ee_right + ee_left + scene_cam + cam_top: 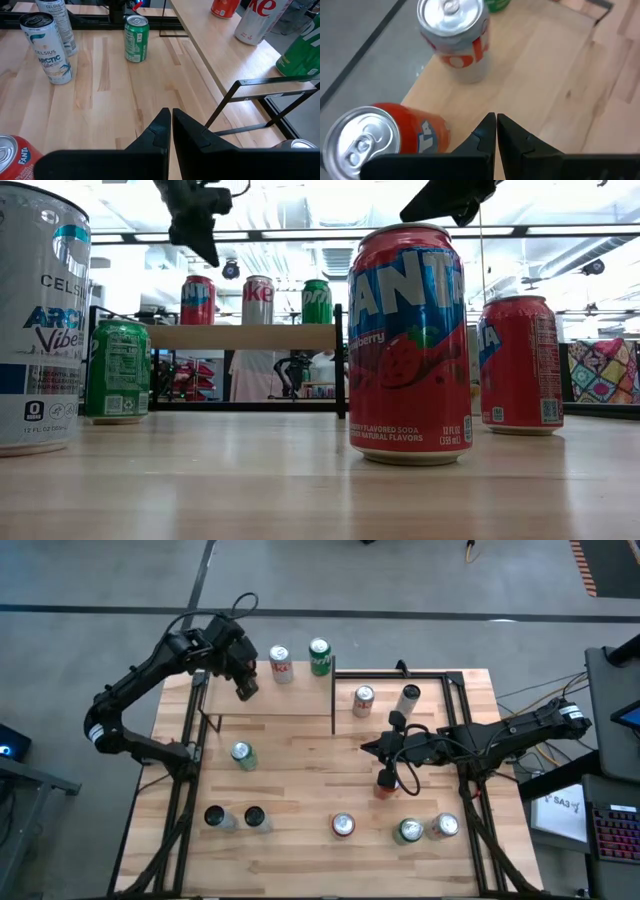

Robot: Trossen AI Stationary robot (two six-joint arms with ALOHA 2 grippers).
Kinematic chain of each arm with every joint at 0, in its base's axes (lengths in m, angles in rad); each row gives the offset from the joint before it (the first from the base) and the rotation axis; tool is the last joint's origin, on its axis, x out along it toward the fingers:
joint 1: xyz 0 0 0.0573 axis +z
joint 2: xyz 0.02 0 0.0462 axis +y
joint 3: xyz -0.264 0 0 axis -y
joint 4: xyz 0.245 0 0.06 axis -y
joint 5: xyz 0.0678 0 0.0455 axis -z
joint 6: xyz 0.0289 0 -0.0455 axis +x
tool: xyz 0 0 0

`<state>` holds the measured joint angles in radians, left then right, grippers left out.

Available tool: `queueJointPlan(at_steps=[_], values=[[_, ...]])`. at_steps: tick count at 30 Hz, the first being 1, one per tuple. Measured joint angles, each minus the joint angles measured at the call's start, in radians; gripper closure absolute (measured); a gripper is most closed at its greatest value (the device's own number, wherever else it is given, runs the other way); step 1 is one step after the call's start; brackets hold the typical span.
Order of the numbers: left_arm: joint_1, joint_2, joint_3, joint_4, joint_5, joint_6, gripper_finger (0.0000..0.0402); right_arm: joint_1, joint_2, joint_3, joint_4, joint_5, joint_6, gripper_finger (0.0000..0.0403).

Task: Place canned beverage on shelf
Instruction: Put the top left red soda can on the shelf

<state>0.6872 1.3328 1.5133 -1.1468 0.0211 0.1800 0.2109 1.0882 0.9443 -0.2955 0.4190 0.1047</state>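
Three cans [258, 300] already stand on the shelf [270, 698], more wait on the bench [300, 775], and both the left gripper [246, 690] and the right gripper [372, 747] are closed and empty.

- shelf [270, 700] at bench [300, 790] far-left corner
- three cans on shelf: orange can [385, 140], Coke [281, 664], Sprite [320, 656] in a row along its far edge
- left gripper [245, 690] above shelf, beside Coke
- right gripper [372, 747] over bench centre, Fanta [386, 783] just beside it
- more cans along bench near edge
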Motion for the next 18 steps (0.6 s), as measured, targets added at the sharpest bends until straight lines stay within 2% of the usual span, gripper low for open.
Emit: queueJointPlan(at_steps=[9,18], values=[[0.000,0.022,-0.007,0.010,-0.159,-0.061,0.0402,0.000,0.000,0.000,0.000,0.000,0.000,0.0394],[0.000,0.022,-0.009,0.012,-0.245,-0.067,0.0402,0.000,0.000,0.000,0.000,0.000,0.000,0.0394]])
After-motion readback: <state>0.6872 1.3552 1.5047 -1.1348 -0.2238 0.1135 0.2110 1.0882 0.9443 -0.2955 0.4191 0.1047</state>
